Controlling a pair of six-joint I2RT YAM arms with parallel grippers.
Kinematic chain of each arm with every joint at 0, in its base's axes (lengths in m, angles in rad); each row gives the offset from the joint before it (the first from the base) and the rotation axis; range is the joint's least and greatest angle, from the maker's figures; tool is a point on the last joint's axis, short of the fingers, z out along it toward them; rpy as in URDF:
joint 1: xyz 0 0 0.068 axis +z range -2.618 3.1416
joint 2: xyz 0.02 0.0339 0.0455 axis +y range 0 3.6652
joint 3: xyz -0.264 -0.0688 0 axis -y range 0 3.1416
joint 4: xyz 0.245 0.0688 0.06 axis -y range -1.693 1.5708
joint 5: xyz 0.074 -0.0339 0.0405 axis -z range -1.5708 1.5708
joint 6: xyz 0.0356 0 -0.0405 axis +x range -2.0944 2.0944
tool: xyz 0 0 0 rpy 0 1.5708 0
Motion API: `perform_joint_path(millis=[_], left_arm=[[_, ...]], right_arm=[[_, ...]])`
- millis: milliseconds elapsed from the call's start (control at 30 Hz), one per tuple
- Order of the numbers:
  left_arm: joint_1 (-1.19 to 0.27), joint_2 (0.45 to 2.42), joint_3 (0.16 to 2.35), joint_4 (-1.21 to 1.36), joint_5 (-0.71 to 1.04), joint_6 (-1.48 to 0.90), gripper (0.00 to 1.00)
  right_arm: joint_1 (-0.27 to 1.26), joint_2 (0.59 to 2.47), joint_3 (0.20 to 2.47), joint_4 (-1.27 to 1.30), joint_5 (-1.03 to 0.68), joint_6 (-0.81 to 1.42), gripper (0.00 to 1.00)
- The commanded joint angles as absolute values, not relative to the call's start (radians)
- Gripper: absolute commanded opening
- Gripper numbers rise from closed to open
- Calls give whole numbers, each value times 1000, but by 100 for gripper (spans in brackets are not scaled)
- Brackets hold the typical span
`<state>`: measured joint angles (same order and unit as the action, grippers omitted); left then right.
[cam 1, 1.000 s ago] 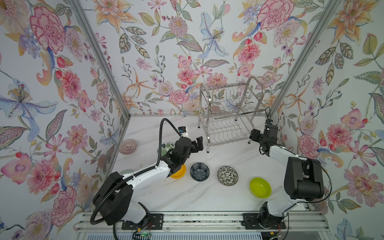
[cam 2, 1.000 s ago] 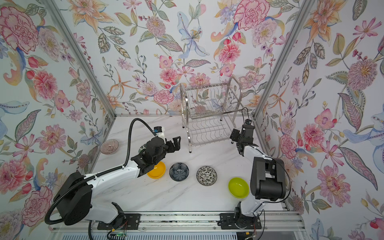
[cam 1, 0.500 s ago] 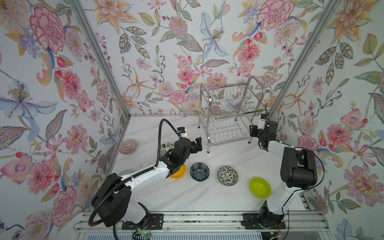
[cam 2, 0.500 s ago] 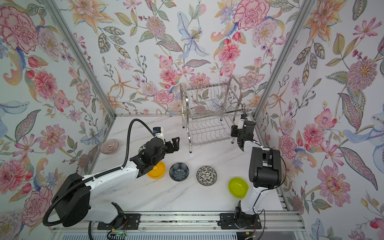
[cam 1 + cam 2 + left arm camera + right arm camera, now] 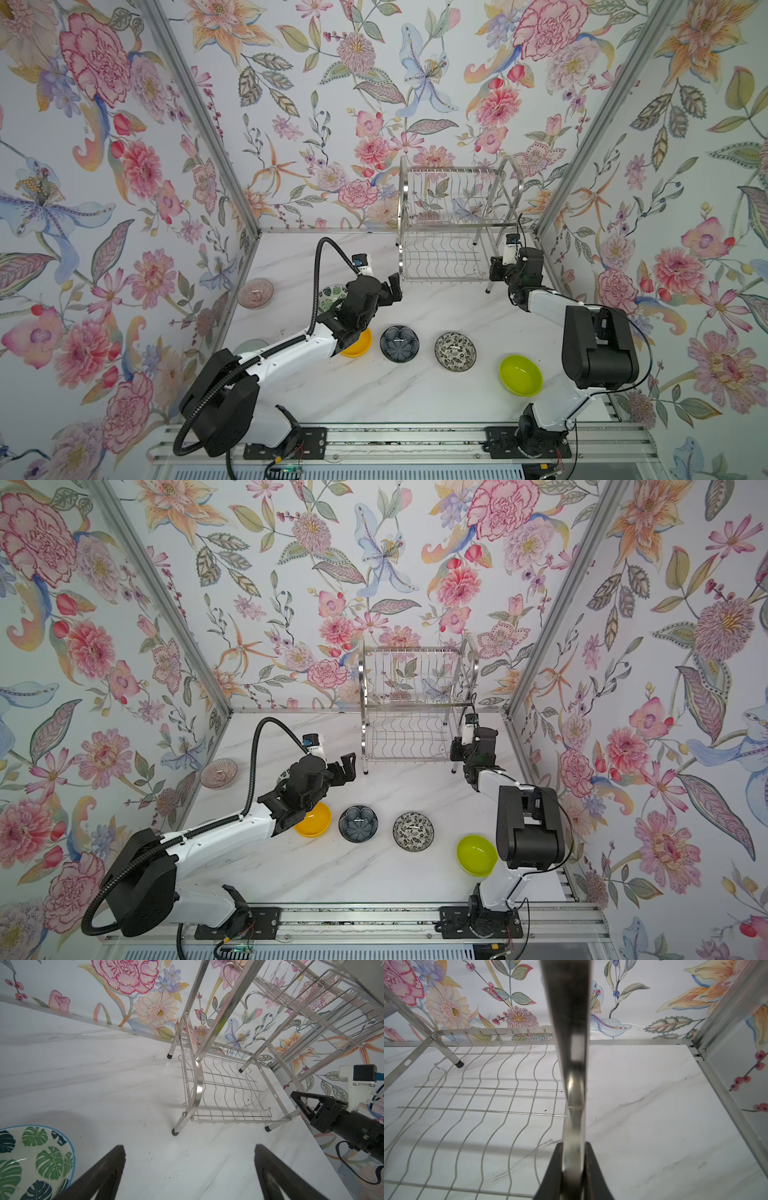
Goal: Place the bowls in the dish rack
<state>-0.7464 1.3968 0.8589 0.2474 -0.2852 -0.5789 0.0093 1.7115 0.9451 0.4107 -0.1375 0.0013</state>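
right tool (image 5: 573, 1147) clamps shiny steel dish rack (image 5: 570, 1053)

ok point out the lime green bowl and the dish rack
lime green bowl (image 5: 521, 375): in a top view, its inner floor
dish rack (image 5: 570, 1022): in the right wrist view, its upright frame tube

Bowls (image 5: 399, 343) sit upright before the dish rack (image 5: 453, 225)
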Motion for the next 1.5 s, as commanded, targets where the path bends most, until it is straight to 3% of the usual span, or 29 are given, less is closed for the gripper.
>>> perform_joint_path(millis=[0,467,833,1000,1467], left_arm=[[-741,1363,837,230,-317,-555,99],[-699,1330,803,208,-305,-578,99],[-680,1282,781,179,-308,-580,99],[-678,1269,777,157,-314,-587,99],[-676,1230,758,127,-345,-601,99]], right_arm=[[75,1641,907,393,-158,-75,0],[258,1623,963,254,132,125,0],[274,1637,994,146,285,242,0],[282,1622,978,181,222,196,6],[307,1629,984,186,164,16,8]])
